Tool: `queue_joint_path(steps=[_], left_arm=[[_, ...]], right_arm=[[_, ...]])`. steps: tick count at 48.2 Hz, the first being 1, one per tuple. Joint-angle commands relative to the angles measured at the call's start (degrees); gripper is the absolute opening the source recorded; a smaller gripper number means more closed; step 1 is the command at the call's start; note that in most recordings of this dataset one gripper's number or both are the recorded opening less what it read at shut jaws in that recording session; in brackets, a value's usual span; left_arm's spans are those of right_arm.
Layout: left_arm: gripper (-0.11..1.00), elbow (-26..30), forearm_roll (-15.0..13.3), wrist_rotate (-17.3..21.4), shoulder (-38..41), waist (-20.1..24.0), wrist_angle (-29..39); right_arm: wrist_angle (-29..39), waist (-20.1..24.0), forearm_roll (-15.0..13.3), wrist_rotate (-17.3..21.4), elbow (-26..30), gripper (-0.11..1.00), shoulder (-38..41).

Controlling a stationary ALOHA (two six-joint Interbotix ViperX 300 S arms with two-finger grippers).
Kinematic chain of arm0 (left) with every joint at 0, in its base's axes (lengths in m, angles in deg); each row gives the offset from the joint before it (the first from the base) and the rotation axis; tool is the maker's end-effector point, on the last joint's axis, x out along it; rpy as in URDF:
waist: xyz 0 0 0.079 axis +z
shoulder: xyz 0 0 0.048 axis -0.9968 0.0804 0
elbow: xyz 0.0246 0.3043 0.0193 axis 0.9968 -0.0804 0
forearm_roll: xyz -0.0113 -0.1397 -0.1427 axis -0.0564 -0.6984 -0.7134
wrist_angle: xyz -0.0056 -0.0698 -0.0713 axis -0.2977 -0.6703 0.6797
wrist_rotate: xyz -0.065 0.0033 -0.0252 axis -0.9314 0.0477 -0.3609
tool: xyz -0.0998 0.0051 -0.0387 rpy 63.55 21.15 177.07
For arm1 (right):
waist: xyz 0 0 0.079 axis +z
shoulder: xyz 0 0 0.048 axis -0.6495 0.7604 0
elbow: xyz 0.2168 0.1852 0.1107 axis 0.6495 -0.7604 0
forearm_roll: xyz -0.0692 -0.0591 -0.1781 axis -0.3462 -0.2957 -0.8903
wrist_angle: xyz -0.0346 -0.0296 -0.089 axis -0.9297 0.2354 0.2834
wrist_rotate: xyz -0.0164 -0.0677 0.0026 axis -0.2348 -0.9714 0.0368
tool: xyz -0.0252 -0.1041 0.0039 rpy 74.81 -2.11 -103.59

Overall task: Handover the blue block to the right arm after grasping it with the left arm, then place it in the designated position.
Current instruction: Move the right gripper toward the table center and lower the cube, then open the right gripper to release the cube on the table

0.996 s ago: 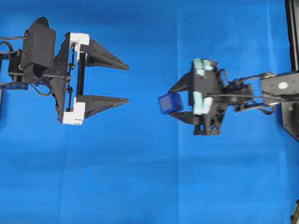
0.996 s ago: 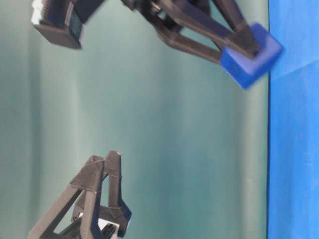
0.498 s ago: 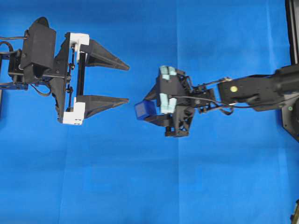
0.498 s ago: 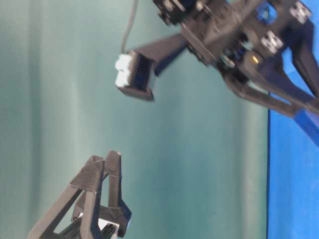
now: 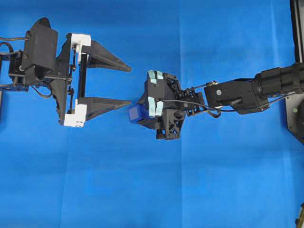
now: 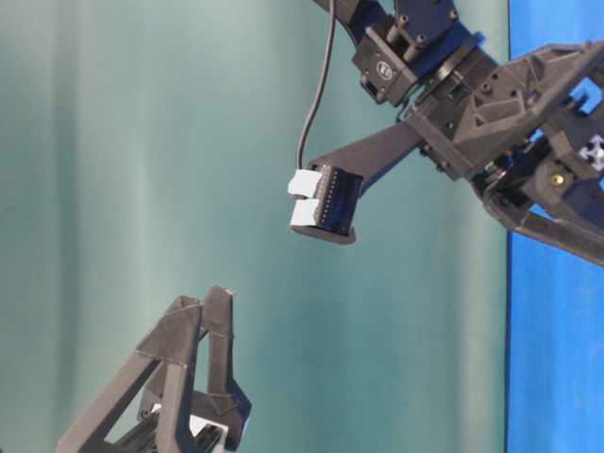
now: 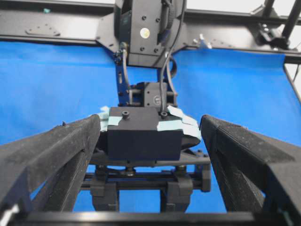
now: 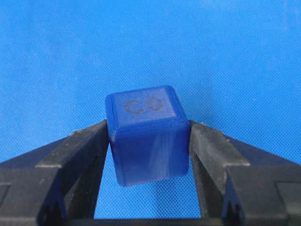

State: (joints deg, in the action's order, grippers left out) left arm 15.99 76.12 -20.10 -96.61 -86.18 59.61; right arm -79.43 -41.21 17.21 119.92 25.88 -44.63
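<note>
Blue block (image 8: 146, 135) sits pinched between the two black fingers (image 8: 70, 165) of the right pincer (image 5: 140, 114), near the middle of the overhead view and just right of the lower fingertip of the left pincer (image 5: 124, 84). In the right wrist view the cube is squeezed on two opposite side faces, slightly tilted, with bright blue cloth (image 5: 142, 190) behind it. The left pincer is spread wide and holds nothing.

The handover looks done, so the step in hand seems to be the placing. Doing it well probably means bringing the cube down slowly until its underside meets the cloth on the worktop, keeping the squeeze even so the tilted cube does not twist, and spreading the fingers only once it rests. The right pincer also sits close to the left one's lower finger, so a path clear of that tip is safer.

No marked spot for the cube shows in any view, so the target cannot be told. Whether the block already touches the cloth is also unclear. The table-level view cuts the block off at its right edge, and in the left wrist view the right arm's black housing (image 7: 143, 134) hides it.
</note>
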Motion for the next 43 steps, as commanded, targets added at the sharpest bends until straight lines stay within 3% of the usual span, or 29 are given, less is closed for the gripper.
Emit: queue_joint_path(steps=[1,43], left_arm=[[0.92,1.32,0.09,0.0,-0.88,-0.18,-0.26],[0.92,1.41,0.09,0.0,-0.88,-0.44,-0.26]], right_arm=[[-0.7,0.09,0.18,0.0,1.05,0.38,-0.97],[-2.11,-0.26,0.0,-0.62,1.32,0.38,0.09]])
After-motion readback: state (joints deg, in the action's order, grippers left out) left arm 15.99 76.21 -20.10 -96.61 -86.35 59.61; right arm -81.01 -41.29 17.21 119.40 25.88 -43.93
